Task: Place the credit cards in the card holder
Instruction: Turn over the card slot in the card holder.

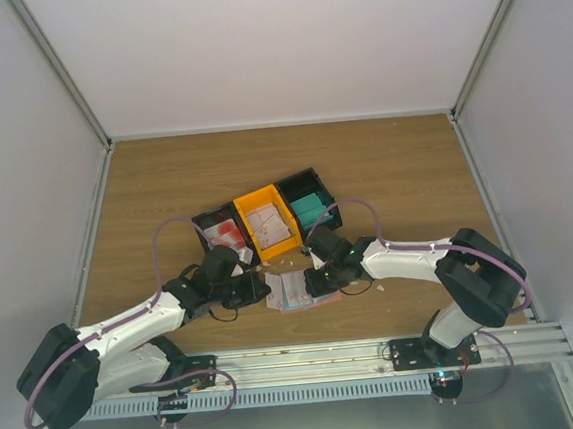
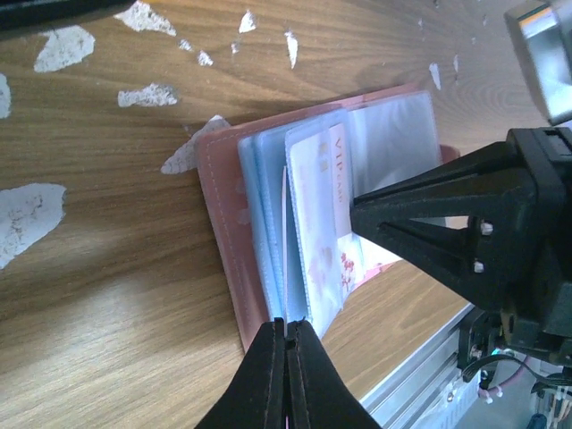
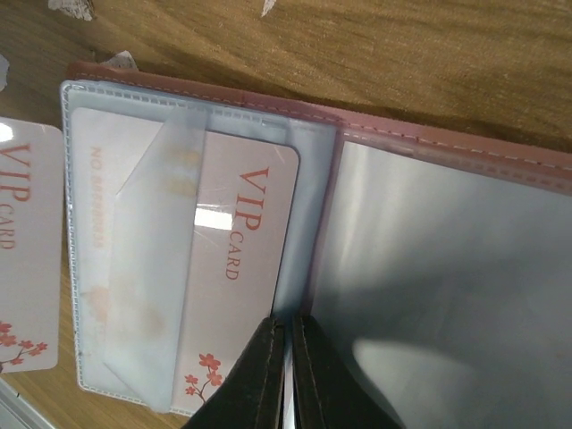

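The card holder lies open on the table between my two grippers, its reddish-brown cover underneath and its light blue clear pockets fanned up. My left gripper is shut on the thin edge of one pocket leaf at the holder's left side. Pressed against the opposite side is my right gripper, shut on the edge of a clear pocket leaf. One pale credit card marked VIP with red blossoms sits inside that pocket. A second such card shows at the left edge.
Behind the holder stands a row of three bins: a black one with red-and-white cards, an orange one with pale cards, and a black one with teal cards. White paper scraps litter the wood. The aluminium rail runs along the near edge.
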Action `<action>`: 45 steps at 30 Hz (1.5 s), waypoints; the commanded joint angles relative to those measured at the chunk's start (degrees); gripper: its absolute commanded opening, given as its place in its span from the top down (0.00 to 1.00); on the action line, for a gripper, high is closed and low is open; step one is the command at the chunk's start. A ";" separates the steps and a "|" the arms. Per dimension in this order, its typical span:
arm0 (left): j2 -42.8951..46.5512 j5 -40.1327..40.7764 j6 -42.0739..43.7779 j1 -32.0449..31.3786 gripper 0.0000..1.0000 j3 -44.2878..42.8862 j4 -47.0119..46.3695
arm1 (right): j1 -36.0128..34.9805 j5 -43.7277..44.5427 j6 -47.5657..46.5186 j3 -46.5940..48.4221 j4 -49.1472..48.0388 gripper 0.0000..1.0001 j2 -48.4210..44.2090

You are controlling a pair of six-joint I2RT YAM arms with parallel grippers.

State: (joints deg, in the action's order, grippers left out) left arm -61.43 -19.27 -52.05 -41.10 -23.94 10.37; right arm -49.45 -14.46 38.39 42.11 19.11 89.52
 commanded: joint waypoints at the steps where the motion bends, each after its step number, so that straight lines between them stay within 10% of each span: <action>1: -1.32 -0.83 -0.25 0.32 1.00 1.09 -2.79 | -0.65 0.50 -0.04 -1.22 0.24 0.94 2.82; 18: -2.80 -7.80 3.14 0.41 1.00 0.75 -9.25 | -0.64 0.67 0.17 -1.24 0.30 0.94 1.31; 45: -22.51 -13.66 8.06 -3.37 1.00 -11.28 -13.90 | -0.56 20.12 6.50 -4.55 10.36 0.72 -27.26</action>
State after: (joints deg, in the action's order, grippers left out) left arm -83.99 -33.56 -44.86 -44.10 -34.52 -1.41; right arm -49.56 4.64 44.23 38.89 29.21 63.18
